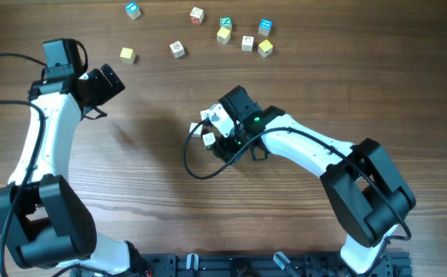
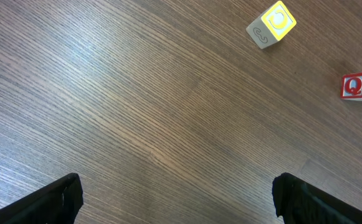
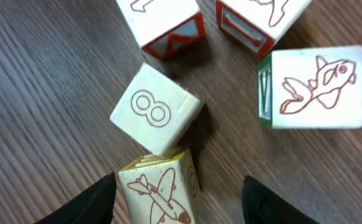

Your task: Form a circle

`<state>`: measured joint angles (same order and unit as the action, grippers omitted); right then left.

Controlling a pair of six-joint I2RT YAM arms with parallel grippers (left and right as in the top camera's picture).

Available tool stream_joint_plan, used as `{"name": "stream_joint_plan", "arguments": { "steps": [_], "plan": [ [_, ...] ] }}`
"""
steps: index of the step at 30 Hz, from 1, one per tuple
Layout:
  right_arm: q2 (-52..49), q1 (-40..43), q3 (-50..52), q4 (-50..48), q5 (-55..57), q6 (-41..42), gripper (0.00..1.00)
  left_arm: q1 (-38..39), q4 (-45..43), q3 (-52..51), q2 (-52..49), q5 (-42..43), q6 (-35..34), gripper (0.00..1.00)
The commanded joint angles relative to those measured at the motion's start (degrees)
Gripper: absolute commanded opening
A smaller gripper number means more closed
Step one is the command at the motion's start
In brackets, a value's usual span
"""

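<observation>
- Overhead: the right pincer [image 1: 217, 127] hangs directly over the ring of small pale wooden cubes with red and green prints [image 1: 208, 139], hiding most of it.
- Left wrist: the left pincer [image 2: 177, 199] gapes wide and empty, and the ring is out of view.
- Right wrist: the jaws stand apart, with the aeroplane-printed cube [image 3: 162, 193] loose between them. Four cubes lie just ahead, two of them cut off. The ring looks nearly closed but uneven.
</observation>
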<state>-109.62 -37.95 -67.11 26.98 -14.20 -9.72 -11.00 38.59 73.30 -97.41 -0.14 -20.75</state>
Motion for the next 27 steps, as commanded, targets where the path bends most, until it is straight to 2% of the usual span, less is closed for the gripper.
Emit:
{"name": "stream_joint_plan", "arguments": {
  "steps": [1, 7, 8, 13, 24, 25, 26, 27],
  "plan": [
    [-0.98, -0.13, 0.17, 0.02, -1.36, 1.11, 0.57, -0.09, -0.02, 0.31, 0.55, 0.07, -0.72, 1.0],
    [-0.98, -0.11, 0.17, 2.49, -0.81, 1.11, 0.44, -0.09, -0.02, 0.31, 0.55, 0.07, -0.72, 1.0],
    [-0.98, -0.11, 0.17, 2.91, 1.14, 1.42, 0.39, -0.09, -0.02, 0.31, 0.55, 0.07, -0.74, 1.0],
    [-0.98, -0.11, 0.17, 3.1, 9.64, 5.9, 0.33, -0.09, -0.02, 0.31, 0.55, 0.07, -0.72, 1.0],
    [-0.98, -0.11, 0.17, 1.64, 10.36, 6.91, 0.34, -0.09, -0.02, 0.31, 0.55, 0.07, -0.74, 1.0],
    [-0.98, -0.11, 0.17, 1.53, 10.36, 6.91, 0.37, -0.09, -0.02, 0.31, 0.55, 0.07, -0.72, 1.0],
    [-0.96, -0.11, 0.15, 1.07, 10.36, 6.95, 0.44, -0.09, -0.02, 0.31, 0.55, 0.07, -0.72, 1.0],
    [-0.94, -0.11, 0.07, 0.96, 10.36, 7.34, 0.45, -0.09, -0.02, 0.31, 0.55, 0.07, -0.72, 1.0]
  ]
}}
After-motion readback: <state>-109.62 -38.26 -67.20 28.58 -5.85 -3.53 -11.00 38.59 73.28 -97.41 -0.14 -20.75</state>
